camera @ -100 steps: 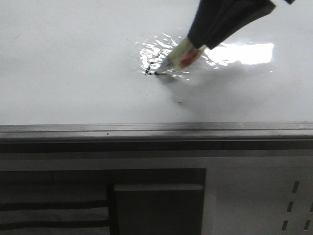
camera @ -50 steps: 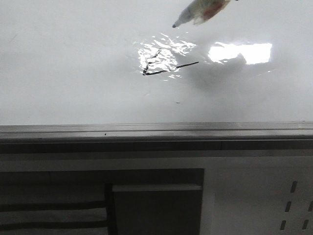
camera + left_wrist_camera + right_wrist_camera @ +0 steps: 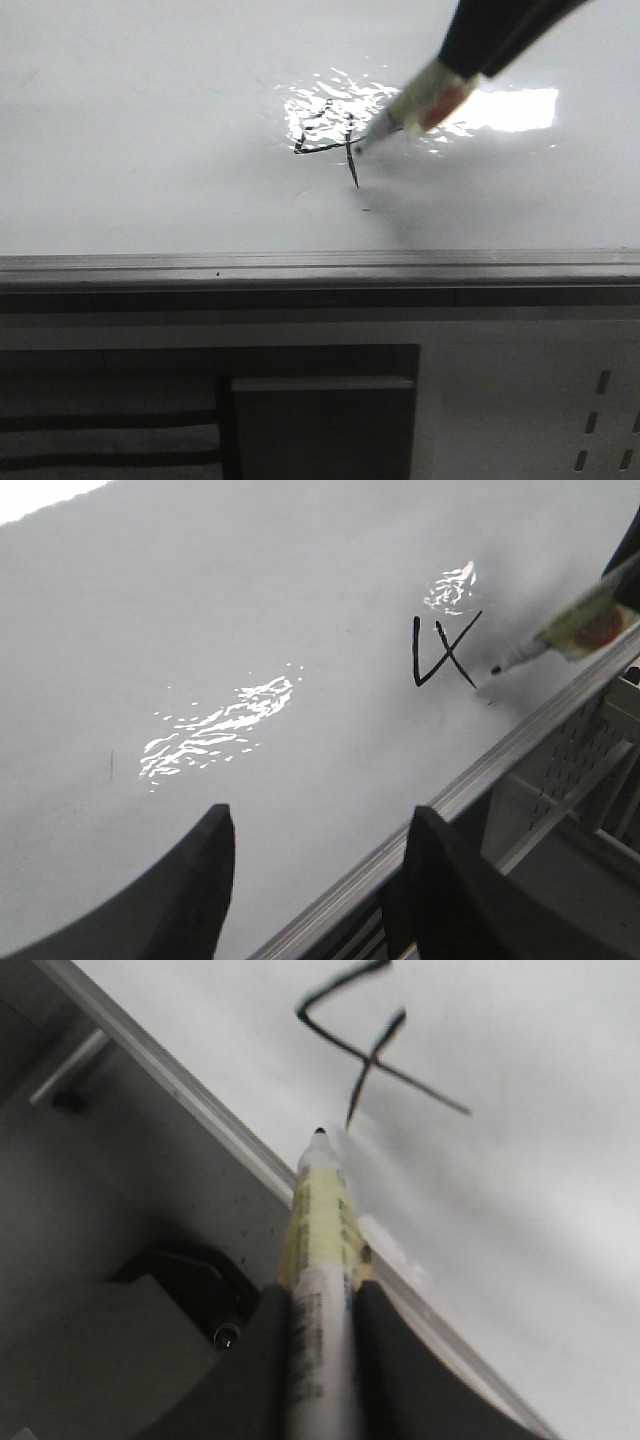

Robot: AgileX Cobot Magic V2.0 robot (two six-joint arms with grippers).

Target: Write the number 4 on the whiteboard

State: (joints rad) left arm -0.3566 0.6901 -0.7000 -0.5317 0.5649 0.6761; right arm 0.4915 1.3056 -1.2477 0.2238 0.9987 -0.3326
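Note:
The whiteboard (image 3: 150,120) lies flat, glossy white with a rippled light reflection. A thin dark number 4 (image 3: 330,140) is drawn on it; it also shows in the left wrist view (image 3: 440,652) and the right wrist view (image 3: 365,1050). My right gripper (image 3: 320,1305) is shut on a white and yellow marker (image 3: 318,1250), whose tip sits just beside the 4's vertical stroke. In the front view the marker (image 3: 420,105) comes down from the upper right. My left gripper (image 3: 320,830) is open and empty above the board near its edge.
A grey metal edge rail (image 3: 300,268) runs along the board's near side. Below it are a grey perforated panel (image 3: 600,420) and a dark recess (image 3: 320,420). A tiny dark speck (image 3: 365,209) lies on the board below the 4.
The marker, lifted half a second ago, has come back down to the board. A vertical stroke now crosses the earlier angled lines and makes a 4.

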